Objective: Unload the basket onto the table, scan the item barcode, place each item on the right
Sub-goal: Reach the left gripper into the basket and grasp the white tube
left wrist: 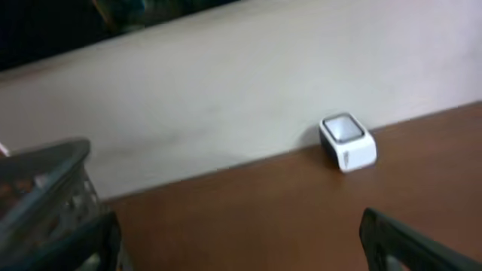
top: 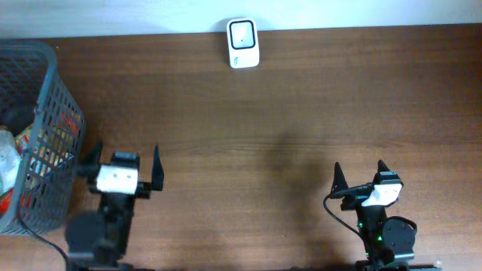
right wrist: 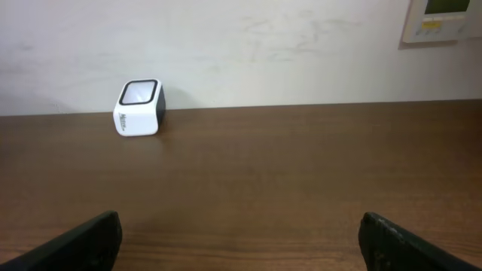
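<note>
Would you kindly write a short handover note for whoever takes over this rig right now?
Left gripper: open, empty, beside the basket.
Right gripper: open, empty, over the table.
Scanner: at the table's far edge.
Items: in the basket.
Done: nothing picked up yet.
Left: take an item from the basket and show its barcode to the scanner.

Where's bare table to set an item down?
Bare: the wide middle of the table, between the scanner at the far edge and the open left hand and right hand. Crowded: left edge, where the filled basket stands beside the left hand.
</note>
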### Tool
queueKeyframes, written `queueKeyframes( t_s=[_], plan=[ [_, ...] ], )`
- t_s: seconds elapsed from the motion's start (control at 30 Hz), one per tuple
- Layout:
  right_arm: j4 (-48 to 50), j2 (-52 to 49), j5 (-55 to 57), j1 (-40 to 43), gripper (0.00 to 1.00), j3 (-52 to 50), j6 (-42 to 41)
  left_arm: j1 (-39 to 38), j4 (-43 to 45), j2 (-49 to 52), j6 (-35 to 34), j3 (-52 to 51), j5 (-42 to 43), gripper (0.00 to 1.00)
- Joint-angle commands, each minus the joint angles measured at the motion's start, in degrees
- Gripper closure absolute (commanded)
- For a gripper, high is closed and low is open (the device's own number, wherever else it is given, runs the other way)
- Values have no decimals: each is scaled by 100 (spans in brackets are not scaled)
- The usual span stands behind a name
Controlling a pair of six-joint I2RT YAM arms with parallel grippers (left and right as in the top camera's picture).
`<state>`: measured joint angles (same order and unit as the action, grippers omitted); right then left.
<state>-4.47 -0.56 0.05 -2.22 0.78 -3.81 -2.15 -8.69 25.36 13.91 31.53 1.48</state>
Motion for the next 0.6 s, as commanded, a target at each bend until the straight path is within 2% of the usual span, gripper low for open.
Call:
queueKeyframes(
  t_s=[0.0,0.17,0.27,0.37,0.5,0.57],
  plan=[
    [-7,35,-7,37,1,-46,39,-20,-634,1244,-79,1561,378,1],
    [-7,35,-7,37,1,-46,39,-20,-2330,3311,-72,4061,586,1],
    [-7,35,-7,37,1,-46,39,-20,-3921,4819,-74,6096,1038,1],
    [-7,37,-7,37,1,-46,39,-20,-4712,5626,-76,7215,1412,1],
    [-9,37,-7,37,1,-46,39,-20,-4623,5947,-15,7335,1375,1],
    [-7,37,-7,37,1,-46,39,0,-4310,6046,-39,7335,981,1]
  ],
)
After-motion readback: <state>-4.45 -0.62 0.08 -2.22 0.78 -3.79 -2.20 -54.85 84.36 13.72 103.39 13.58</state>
